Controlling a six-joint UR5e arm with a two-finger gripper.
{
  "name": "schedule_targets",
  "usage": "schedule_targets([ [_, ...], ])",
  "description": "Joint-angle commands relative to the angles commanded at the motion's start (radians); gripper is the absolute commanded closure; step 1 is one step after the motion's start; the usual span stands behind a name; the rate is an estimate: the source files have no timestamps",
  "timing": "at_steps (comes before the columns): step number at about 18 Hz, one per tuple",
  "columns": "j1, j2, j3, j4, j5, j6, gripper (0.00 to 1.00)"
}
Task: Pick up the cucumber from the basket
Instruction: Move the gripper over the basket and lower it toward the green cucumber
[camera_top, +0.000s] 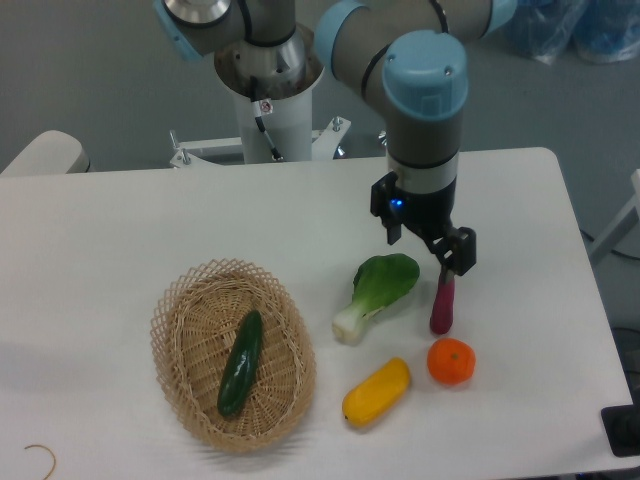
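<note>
The dark green cucumber (241, 362) lies lengthwise inside the oval wicker basket (175, 300) at the front left of the table. My gripper (428, 240) hangs well to the right of the basket, above the table just behind the bok choy and the eggplant. Its two black fingers (462, 254) stand apart with nothing between them, so it is open.
A leafy bok choy (377, 290) and a slim purple eggplant (441, 303) lie right under the gripper. An orange (451, 361) and a yellow vegetable (377, 391) sit nearer the front. The robot's base column (268, 110) rises behind the table.
</note>
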Motion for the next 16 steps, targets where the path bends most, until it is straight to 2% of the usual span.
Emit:
schedule_targets([
  [2, -0.022, -0.008, -0.029, 0.027, 0.002, -0.095, 0.00],
  [5, -0.074, -0.017, -0.080, 0.136, 0.000, -0.287, 0.00],
  [9, -0.141, -0.054, -0.106, 0.152, -0.002, -0.549, 0.00],
  [13, -0.199, -0.109, -0.106, 0.153, -0.003, -0.700, 0.00],
  [14, -0.215, -0.126, -0.106, 0.163, -0.002, -0.732, 0.00],
  [16, -0.252, -0.156, -0.114, 0.230, 0.011, -0.755, 0.00],
])
